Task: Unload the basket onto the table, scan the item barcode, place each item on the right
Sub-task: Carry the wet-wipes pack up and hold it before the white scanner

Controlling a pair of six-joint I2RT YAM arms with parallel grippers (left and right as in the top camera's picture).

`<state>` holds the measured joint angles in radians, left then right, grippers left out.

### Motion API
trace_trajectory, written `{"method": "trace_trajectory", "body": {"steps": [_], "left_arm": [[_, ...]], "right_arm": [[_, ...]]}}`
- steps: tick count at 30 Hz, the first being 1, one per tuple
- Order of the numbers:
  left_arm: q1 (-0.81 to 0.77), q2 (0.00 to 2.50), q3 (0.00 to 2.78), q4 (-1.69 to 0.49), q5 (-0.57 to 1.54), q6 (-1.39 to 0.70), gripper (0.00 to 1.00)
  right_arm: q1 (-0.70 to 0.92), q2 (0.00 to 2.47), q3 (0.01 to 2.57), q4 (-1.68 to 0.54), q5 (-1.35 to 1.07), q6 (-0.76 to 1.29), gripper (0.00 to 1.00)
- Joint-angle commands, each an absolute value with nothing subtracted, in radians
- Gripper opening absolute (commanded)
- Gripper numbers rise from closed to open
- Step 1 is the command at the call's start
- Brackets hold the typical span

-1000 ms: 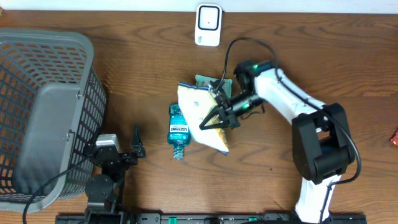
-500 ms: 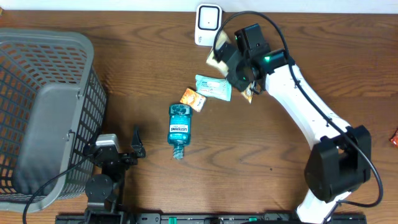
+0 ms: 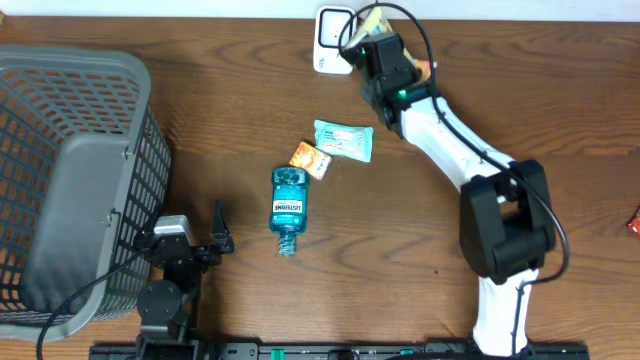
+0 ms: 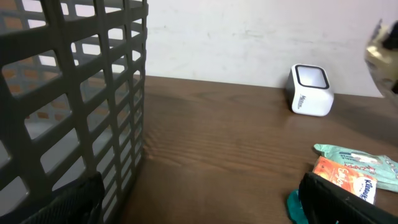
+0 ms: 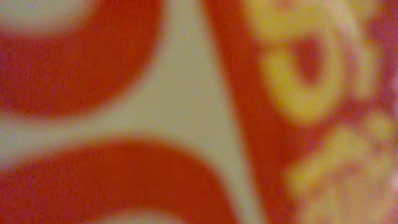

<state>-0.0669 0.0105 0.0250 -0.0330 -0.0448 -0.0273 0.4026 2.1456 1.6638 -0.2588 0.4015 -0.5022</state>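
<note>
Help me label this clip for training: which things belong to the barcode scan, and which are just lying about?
In the job: right hand, shut on the snack bag; white scanner.
Lying about: mouthwash bottle; teal packet; orange tissue pack; grey basket; left hand, open.

Cream-and-red snack bag (image 3: 366, 19), pinched in the right hand (image 3: 363, 42), tilted beside the upright white scanner (image 3: 328, 38).

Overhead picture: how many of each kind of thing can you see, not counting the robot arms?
Basket: 1
Scanner: 1
Bottle: 1
Packets: 2
Bag: 1
Red thing at the edge: 1
Total: 7
</note>
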Motion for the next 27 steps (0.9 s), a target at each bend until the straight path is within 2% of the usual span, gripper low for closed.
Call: {"method": "trace_trajectory", "body": {"steps": [1, 10, 16, 22, 27], "left_arm": [[-0.062, 0.004, 0.004, -0.067, -0.068, -0.035, 1.00], [-0.062, 0.004, 0.004, -0.067, -0.068, -0.035, 1.00], [-0.062, 0.004, 0.004, -0.067, -0.068, -0.035, 1.00], [-0.062, 0.004, 0.004, -0.067, -0.068, -0.035, 1.00], [-0.062, 0.004, 0.004, -0.067, -0.068, -0.035, 1.00]], "right_arm": [[0.408, 2.246, 1.822, -0.243, 0.475, -0.569, 0.01], [0.410, 2.550, 2.215, -0.272, 0.616, -0.766, 0.01], [0.410, 2.566, 2.233, -0.199, 0.584, -0.800, 0.01], [0.411, 2.571, 2.233, -0.061, 0.565, -0.935, 0.01], [0.403, 2.572, 2.231, -0.070, 0.519, -1.155, 0.01]]}}
